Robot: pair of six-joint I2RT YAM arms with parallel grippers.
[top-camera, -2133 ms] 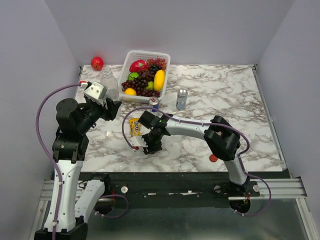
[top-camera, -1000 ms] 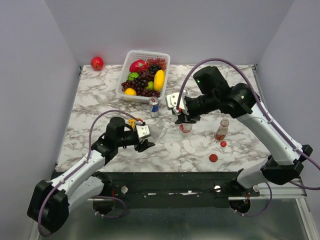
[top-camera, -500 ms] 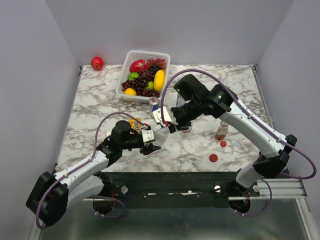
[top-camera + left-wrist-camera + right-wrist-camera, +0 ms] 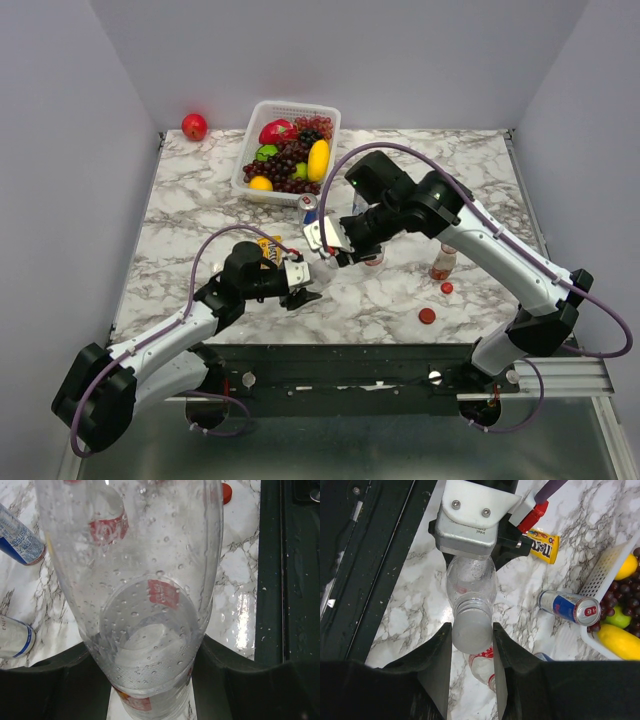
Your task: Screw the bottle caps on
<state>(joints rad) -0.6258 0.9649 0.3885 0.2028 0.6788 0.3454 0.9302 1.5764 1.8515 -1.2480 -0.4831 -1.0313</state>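
Gripping tall clear bottle (image 4: pixel 145 555) with left pincer (image 4: pixel 152 680), closed round its body, just left of centre in top view, over counter (image 4: pixel 450 170); pinching whitish cap (image 4: pixel 471 632) with right pincer (image 4: pixel 472 647), on bottle mouth.

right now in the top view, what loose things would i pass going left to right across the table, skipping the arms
red apple → yellow candy packet → soda can → short bottle
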